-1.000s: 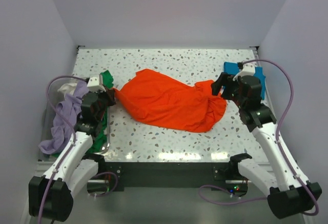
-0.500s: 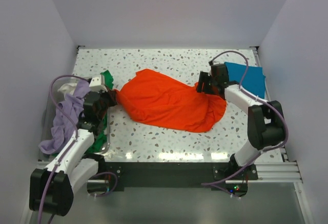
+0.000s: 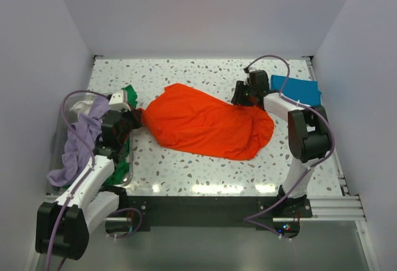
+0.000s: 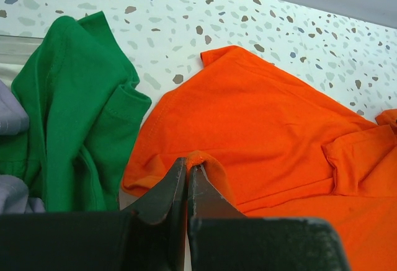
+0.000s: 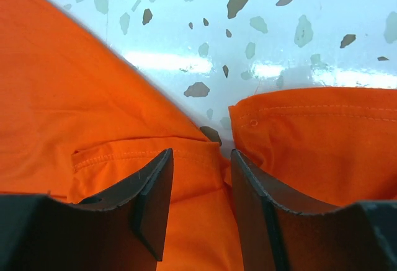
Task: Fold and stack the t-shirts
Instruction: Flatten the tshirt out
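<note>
From the right wrist camera I see my right gripper [image 5: 200, 159] down low over the orange t-shirt [image 5: 74, 97], its two dark fingers [image 5: 152, 203] standing apart. Orange cloth fills the gap between them, and I cannot tell whether either finger is touching it. One stitched hem runs leftward past the left fingertip. A second stitched edge lies above the right finger, reaching to the frame's right side. Beyond the cloth the speckled white worktop [image 5: 186, 10] carries a band of glare.
</note>
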{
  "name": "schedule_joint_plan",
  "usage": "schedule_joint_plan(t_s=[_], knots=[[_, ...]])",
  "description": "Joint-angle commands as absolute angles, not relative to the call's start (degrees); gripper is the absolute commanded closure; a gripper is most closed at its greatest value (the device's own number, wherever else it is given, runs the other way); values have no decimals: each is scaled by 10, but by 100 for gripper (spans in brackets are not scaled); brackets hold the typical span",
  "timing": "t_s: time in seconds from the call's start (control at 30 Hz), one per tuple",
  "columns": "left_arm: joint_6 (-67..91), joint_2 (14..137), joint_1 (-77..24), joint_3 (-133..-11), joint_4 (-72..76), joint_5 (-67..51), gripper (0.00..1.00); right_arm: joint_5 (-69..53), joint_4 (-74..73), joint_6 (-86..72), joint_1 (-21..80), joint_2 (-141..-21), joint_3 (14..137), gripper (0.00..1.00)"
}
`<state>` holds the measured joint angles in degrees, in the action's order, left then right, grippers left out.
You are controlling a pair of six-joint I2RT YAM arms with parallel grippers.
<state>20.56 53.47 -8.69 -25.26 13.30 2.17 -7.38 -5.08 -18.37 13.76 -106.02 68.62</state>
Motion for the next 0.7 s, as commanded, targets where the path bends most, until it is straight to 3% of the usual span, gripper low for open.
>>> schedule_joint_plan(t_s=[0.0,0.67], knots=[[214,535,-85,-265,173,18,100,-97,-39,-170,138,-1082,721,55],[214,530,-86,-263,167,16,100,-101,-80,-153,139,-1133,753,63]])
